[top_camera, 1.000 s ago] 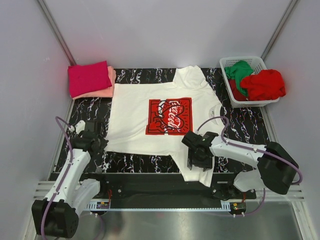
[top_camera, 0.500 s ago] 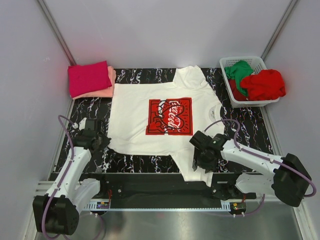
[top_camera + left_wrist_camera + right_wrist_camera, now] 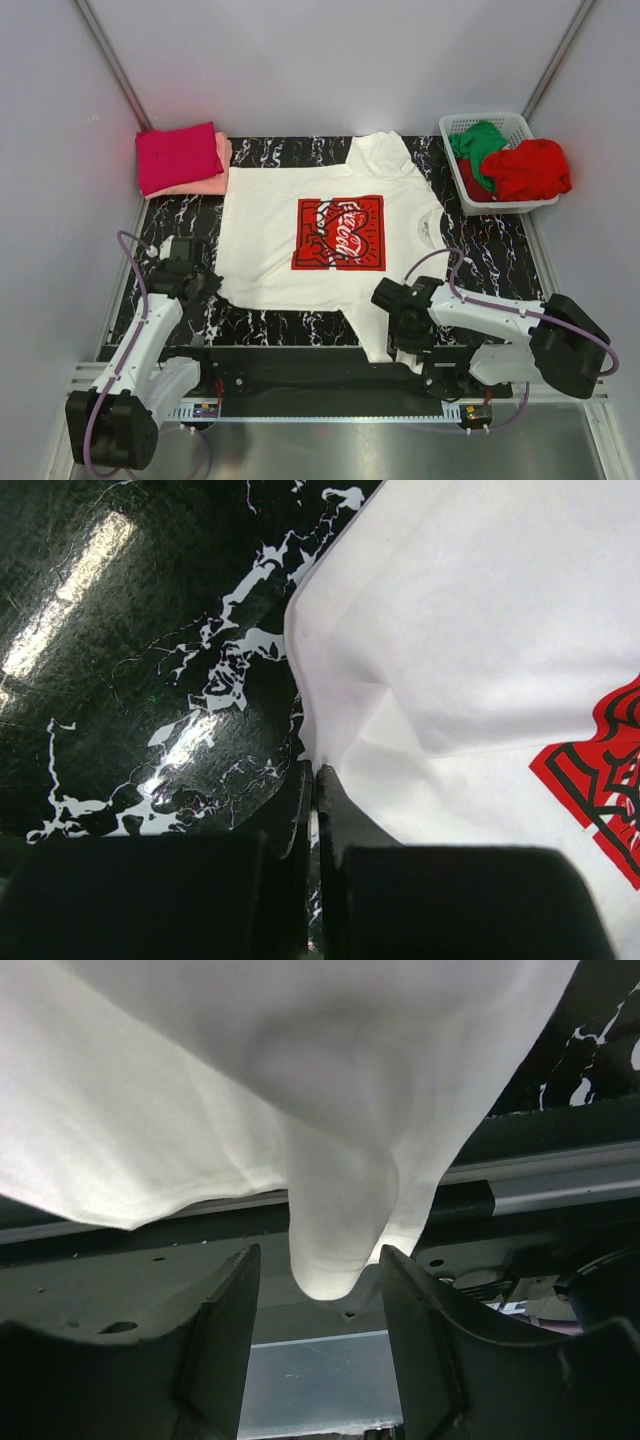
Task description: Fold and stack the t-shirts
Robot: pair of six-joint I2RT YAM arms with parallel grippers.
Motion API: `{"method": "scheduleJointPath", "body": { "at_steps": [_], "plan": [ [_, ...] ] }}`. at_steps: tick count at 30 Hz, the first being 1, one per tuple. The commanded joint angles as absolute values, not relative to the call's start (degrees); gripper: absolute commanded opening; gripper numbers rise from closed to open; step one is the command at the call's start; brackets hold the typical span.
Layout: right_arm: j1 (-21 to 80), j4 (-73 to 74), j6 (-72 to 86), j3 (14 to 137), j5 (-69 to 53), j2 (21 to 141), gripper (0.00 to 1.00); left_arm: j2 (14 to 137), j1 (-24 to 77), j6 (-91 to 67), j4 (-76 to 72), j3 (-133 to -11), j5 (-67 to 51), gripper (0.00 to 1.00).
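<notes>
The white t-shirt (image 3: 320,200) with a red square print lies spread flat on the black marbled mat (image 3: 180,215). One sleeve (image 3: 378,335) hangs over the near edge. My left gripper (image 3: 207,284) sits at the shirt's near-left hem corner. In the left wrist view (image 3: 315,772) its jaws are shut, with a thin sliver of the white shirt's (image 3: 480,630) edge between them. My right gripper (image 3: 405,335) is at the overhanging sleeve. In the right wrist view (image 3: 318,1260) it is open, with a hanging fold of the sleeve (image 3: 330,1230) between the fingers.
A folded magenta tee (image 3: 178,155) lies on a salmon-pink one (image 3: 224,160) at the back left. The white slatted basket (image 3: 520,124) at the back right holds a green tee (image 3: 478,140) and a red tee (image 3: 528,168). The metal rail (image 3: 300,378) runs along the near edge.
My right gripper has shifted toward the near edge, onto the hanging sleeve. My left gripper moved slightly toward the hem corner and has held there.
</notes>
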State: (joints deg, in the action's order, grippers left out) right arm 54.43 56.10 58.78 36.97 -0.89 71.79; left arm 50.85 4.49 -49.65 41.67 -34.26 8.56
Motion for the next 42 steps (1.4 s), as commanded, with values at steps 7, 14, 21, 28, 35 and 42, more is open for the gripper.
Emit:
{"method": "scheduleJointPath", "body": {
  "at_steps": [7,14,21,28,35,42],
  "plan": [
    [55.1,56.2,59.5,38.6,2.6,74.9,0.20,51.1,4.2,-48.3,38.6,-34.1,7.0,0.00],
    [55.1,62.7,59.8,43.6,6.6,69.9,0.00,50.5,4.2,-48.0,43.0,-35.3,6.8,0.00],
    [49.1,69.4,53.3,62.7,15.2,71.8,0.00,50.8,4.2,-46.1,46.3,-40.5,5.8,0.00],
    [36.7,67.0,40.0,71.7,16.6,75.8,0.00,59.4,4.2,-41.8,46.0,-47.8,1.9,0.00],
    [29.4,63.6,31.9,80.1,16.2,83.8,0.00,68.5,4.1,-38.9,46.0,-54.5,0.4,0.00],
    [24.0,62.8,26.0,88.8,15.5,91.2,0.00,75.2,4.0,-36.2,47.5,-61.7,1.4,0.00]
  ]
}}
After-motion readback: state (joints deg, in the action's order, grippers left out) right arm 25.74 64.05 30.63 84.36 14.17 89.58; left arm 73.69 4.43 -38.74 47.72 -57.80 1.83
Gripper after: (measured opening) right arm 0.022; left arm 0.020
